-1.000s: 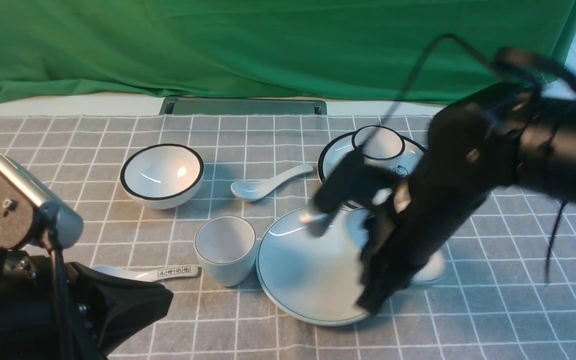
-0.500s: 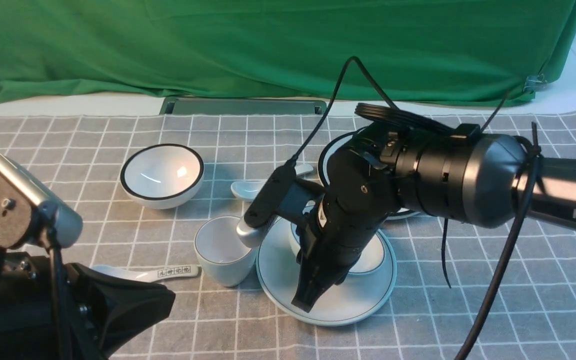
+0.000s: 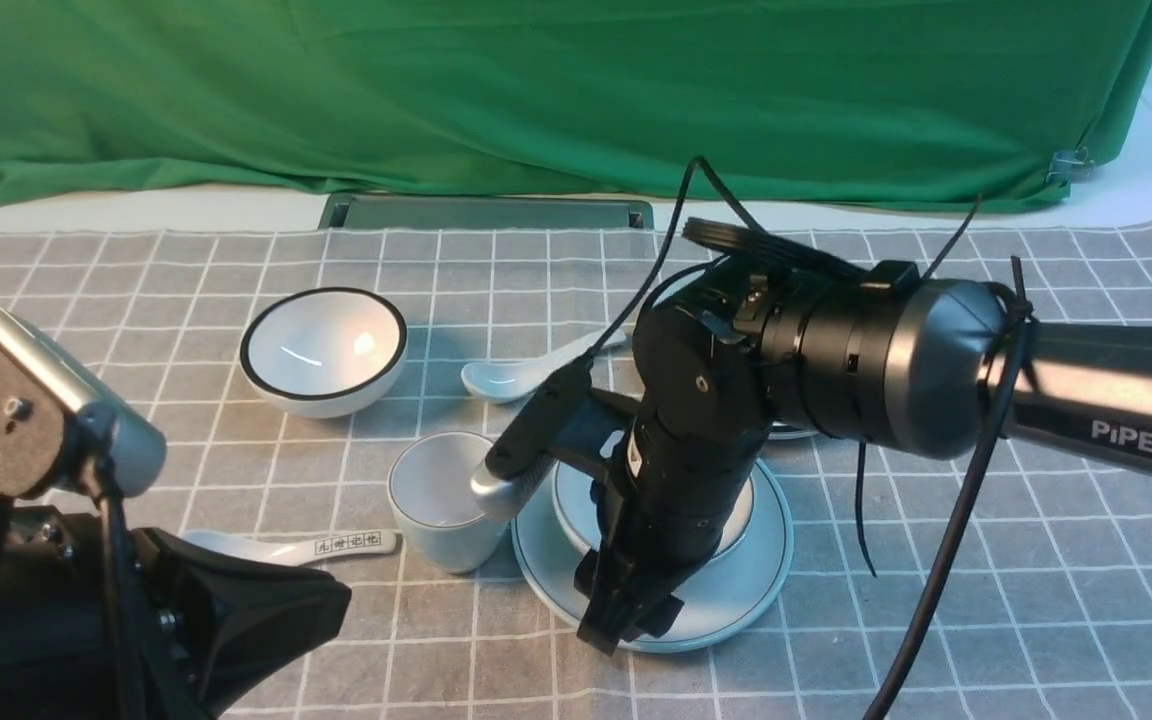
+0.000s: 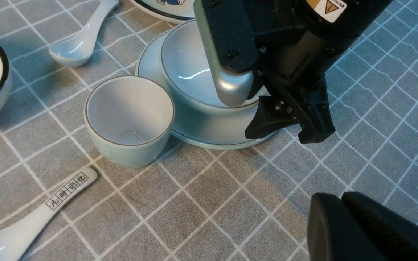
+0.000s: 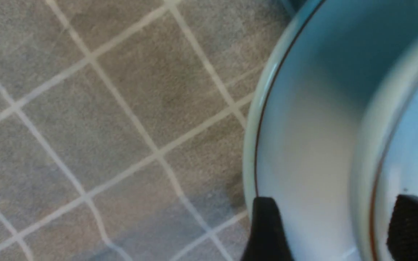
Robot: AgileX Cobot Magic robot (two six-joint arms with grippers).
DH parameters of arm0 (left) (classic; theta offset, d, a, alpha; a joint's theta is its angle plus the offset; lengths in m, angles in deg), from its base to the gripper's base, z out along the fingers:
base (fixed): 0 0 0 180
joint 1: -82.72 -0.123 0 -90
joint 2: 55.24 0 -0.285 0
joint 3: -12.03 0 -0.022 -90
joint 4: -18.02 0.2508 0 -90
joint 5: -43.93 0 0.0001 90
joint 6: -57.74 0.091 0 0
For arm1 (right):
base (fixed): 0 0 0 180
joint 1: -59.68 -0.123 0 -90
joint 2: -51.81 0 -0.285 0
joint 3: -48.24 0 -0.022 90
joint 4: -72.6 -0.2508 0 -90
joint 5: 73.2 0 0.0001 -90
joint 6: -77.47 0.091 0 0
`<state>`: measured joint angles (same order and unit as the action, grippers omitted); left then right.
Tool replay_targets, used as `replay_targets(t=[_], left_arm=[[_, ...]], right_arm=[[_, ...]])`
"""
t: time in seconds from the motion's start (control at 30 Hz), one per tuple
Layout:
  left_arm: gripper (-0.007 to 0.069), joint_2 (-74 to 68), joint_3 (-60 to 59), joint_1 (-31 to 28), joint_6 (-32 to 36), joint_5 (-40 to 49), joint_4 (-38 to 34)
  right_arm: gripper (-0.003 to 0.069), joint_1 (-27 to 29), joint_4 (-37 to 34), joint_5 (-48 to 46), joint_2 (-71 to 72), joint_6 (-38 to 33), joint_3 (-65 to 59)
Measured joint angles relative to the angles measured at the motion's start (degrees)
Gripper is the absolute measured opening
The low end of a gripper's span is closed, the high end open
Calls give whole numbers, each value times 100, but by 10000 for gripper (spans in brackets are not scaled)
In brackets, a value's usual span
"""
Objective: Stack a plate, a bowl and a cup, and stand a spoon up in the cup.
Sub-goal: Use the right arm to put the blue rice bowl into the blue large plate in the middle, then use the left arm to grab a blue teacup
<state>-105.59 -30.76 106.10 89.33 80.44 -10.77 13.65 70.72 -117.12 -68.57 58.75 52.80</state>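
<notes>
The pale plate (image 3: pixel 706 610) lies on the cloth at front centre, with the shallow pale bowl (image 3: pixel 741 515) sitting in it. My right gripper (image 3: pixel 628 622) stands open at the bowl's near side. Its fingers (image 5: pixel 267 232) straddle the bowl's rim (image 5: pixel 367 174), one over the plate (image 5: pixel 303 137) and one inside the bowl. The pale cup (image 3: pixel 436 492) stands upright and empty just left of the plate. Behind it lies the plain spoon (image 3: pixel 521 374). My left gripper (image 4: pixel 339 198) is shut and empty, held well above the table at the near left.
A deeper black-rimmed bowl (image 3: pixel 324 346) stands at back left. A spoon with black characters (image 3: pixel 336 545) lies left of the cup. The cartoon plate (image 4: pixel 165 4) sits behind the stack, mostly hidden by my right arm. Green cloth hangs at the back.
My right arm swung in from the right with the bowl and set it on the plate. Its jaws have since spread apart and the wrist has dropped lower. The left arm has stayed still.
</notes>
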Motion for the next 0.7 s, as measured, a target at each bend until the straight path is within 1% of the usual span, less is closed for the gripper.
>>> replay_targets(t=[0.13, 0.17, 0.2, 0.3, 0.37, 0.47, 0.5, 0.53, 0.57, 0.6, 0.63, 0.7], left_arm=[[17, -309, 243, 0, 0, 342, 180], [17, -640, 504, 0, 0, 599, 268], [17, -683, 581, 0, 0, 661, 283], [17, -1639, 1322, 28, 85, 1072, 360], [17, -2098, 1669, 127, 112, 1184, 500], [17, -3168, 2346, 514, -126, 1369, 1357], [19, -3339, 2516, 571, -219, 1396, 1610], [23, -3668, 2731, 644, -392, 1442, 1877], [33, -3930, 2949, 670, -495, 1494, 2094], [36, -3981, 2994, 677, -508, 1493, 2131], [65, -4383, 3343, 678, -539, 1619, 2327], [131, -4859, 3768, 678, -509, 1923, 2355]], right_arm=[[491, -104, -44, -117, 426, 16, 176], [493, -138, -67, -199, 818, 16, 224], [493, -138, -77, -236, 866, 21, 225], [480, -143, -58, -689, 1778, 129, 119], [432, -143, -4, -780, 2208, 233, -104], [263, -143, 37, -794, 3019, 357, -801], [233, -143, 38, -794, 3178, 389, -943], [185, -143, 38, -801, 3529, 459, -1221], [164, -143, 38, -806, 3721, 507, -1397], [160, -143, 38, -806, 3767, 507, -1438], [144, -143, 49, -812, 4112, 638, -1787], [151, -143, 53, -803, 4558, 798, -2142]])
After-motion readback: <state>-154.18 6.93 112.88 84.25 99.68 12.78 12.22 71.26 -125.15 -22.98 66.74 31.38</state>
